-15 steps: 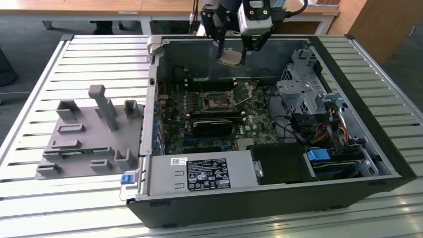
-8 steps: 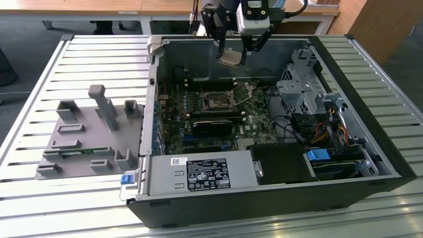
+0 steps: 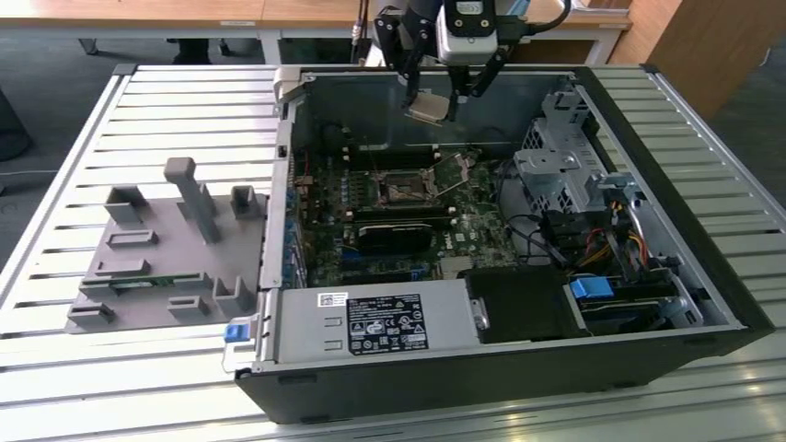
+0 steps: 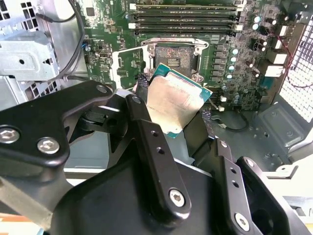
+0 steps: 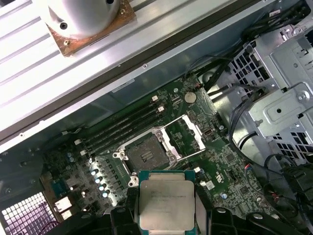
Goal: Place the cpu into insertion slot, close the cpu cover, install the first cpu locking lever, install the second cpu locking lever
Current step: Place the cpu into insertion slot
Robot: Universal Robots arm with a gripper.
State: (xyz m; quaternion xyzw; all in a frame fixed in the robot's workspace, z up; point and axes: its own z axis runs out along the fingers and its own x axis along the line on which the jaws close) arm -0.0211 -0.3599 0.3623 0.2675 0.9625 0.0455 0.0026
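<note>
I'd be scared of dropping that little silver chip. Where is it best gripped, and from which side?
By two opposite edges, coming from above its metal top. The cpu is thin, flat and square, so its rim offers parallel faces; the gripper holds it that way now.

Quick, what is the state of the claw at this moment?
The claw: closed, holding the cpu in the air, not yet in the insertion slot.

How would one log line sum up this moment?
fingers: shut on cpu | cpu: held above motherboard | insertion slot: empty | cpu cover: open
</note>
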